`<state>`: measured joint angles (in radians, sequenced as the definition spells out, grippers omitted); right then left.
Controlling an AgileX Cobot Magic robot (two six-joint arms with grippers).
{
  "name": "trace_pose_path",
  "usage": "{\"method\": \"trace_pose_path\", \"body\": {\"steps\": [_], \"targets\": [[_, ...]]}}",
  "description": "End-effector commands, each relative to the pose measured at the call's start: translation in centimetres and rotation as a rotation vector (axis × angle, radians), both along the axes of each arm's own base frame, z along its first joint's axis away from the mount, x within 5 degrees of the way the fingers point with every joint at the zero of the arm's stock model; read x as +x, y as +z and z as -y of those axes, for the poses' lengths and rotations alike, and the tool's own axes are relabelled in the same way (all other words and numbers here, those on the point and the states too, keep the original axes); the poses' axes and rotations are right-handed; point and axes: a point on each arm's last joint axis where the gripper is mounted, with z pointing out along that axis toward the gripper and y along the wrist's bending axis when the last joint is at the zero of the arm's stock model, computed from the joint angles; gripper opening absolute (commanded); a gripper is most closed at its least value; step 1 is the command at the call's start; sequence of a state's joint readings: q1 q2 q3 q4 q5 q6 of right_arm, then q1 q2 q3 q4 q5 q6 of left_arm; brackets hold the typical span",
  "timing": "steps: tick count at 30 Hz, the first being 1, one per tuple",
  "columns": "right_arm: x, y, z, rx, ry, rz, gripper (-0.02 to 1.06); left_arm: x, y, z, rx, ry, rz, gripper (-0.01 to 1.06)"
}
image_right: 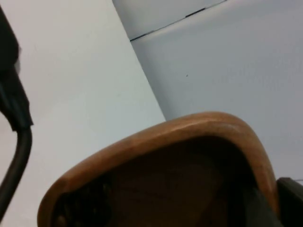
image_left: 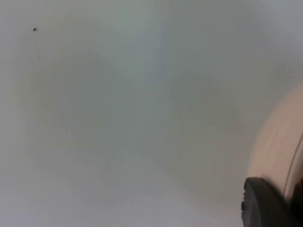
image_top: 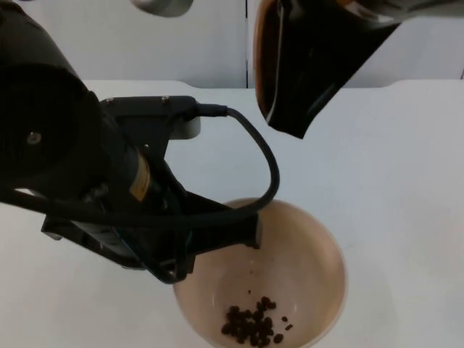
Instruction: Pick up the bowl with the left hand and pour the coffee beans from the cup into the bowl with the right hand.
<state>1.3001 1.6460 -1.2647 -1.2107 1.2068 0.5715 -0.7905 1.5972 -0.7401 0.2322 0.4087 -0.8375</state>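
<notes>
A beige bowl [image_top: 308,246] is held off the white table near the front, with a small heap of dark coffee beans [image_top: 254,326] at its bottom. My left gripper [image_top: 250,233] is shut on the bowl's left rim. In the left wrist view the bowl's outer wall [image_left: 279,142] curves beside a black fingertip [image_left: 265,203]. A brown wooden cup [image_top: 259,58] hangs tilted high above the bowl, its mouth facing left and down, with my right gripper [image_top: 319,65] shut on it. The cup's rim [image_right: 189,130] and brown inside fill the right wrist view beside a fingertip [image_right: 289,196].
The white table [image_top: 406,181] runs back to the grey partition wall [image_top: 188,43]. The left arm's bulky black body [image_top: 65,159] covers the table's left half. A pale rounded object [image_top: 163,6] sits at the upper edge.
</notes>
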Motion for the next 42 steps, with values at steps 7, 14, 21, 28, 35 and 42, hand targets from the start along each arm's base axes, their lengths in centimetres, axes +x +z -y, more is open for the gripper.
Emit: {"method": "trace_pose_path", "body": {"steps": [7, 14, 21, 28, 35, 42], "targets": [[1.2, 0.3, 1.5, 0.075, -0.065, -0.076, 0.0, -0.1, 0.2, 0.3, -0.019, 0.009, -0.001, 0.0], [2.2, 0.5, 2.5, 0.189, -0.08, -0.199, 0.0, -0.1, 0.2, 0.3, -0.019, 0.009, -0.001, 0.0], [3.4, 0.9, 4.2, 0.312, -0.102, -0.345, 0.0, -0.1, 0.2, 0.3, -0.019, 0.009, -0.001, 0.0], [4.7, 0.3, 5.6, 0.4, -0.135, -0.508, 0.0, -0.1, 0.2, 0.2, -0.014, 0.004, 0.001, 0.0], [6.1, -0.1, 6.9, 0.474, -0.176, -0.603, 0.0, -0.1, 0.2, 0.2, -0.014, 0.004, 0.001, 0.0], [6.2, -0.2, 6.9, 0.487, -0.174, -0.631, 0.0, -0.1, 0.1, 0.2, -0.006, 0.005, -0.004, 0.0]]}}
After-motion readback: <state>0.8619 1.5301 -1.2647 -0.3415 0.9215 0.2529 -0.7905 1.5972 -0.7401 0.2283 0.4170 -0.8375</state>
